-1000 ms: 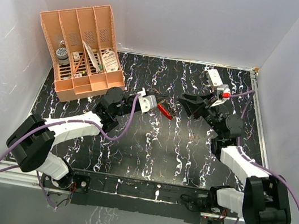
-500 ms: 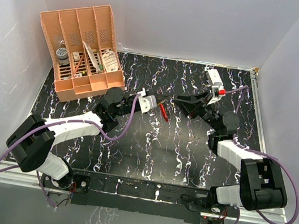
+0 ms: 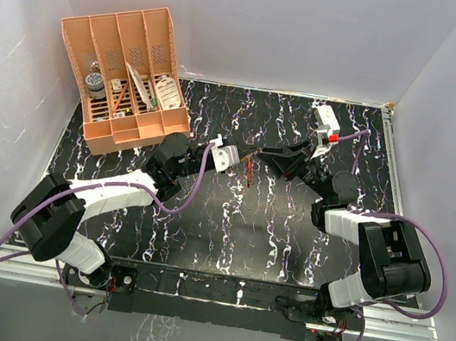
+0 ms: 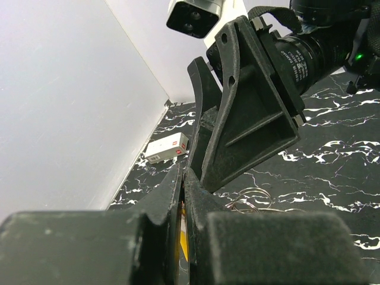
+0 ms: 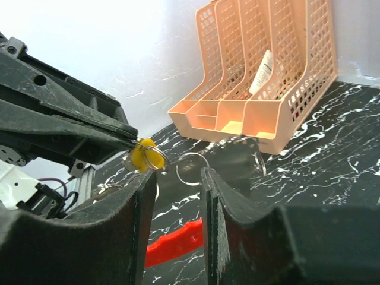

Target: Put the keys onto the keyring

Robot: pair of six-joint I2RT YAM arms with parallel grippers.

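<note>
Marbled table [image 3: 226, 232]; arms extended inward, left pincer [image 4: 183, 181] pinching keys [image 5: 145, 156], right pincer [image 5: 178, 184] parted.

No legible text; only blurred white lettering on the right arm's black motor housing [image 4: 303, 56].

Black white-veined table [image 3: 228, 223], peach lattice organiser [image 3: 143, 126], red keyring [image 5: 178, 240], yellow-headed key [image 5: 146, 155].
</note>
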